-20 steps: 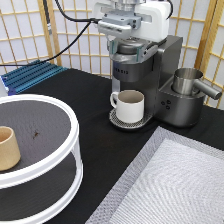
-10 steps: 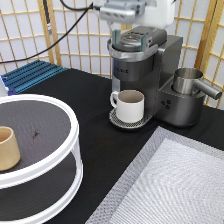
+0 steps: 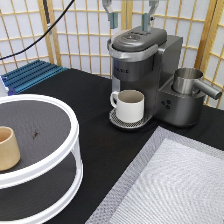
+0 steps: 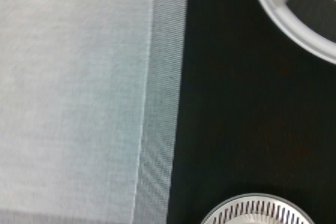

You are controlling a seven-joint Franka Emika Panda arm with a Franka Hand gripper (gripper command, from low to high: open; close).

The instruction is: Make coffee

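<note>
We see the gripper (image 3: 129, 19) partly open and empty above the closed brewer (image 3: 141, 47). A mug (image 3: 129, 105) sits on its drip tray. We cannot see the pod.

The gripper (image 3: 129, 19) is being cut off by the exterior view's top edge, showing only two spread fingers.

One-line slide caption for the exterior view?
Open claw hangs above the closed coffee maker, cream mug on its drip tray.
</note>
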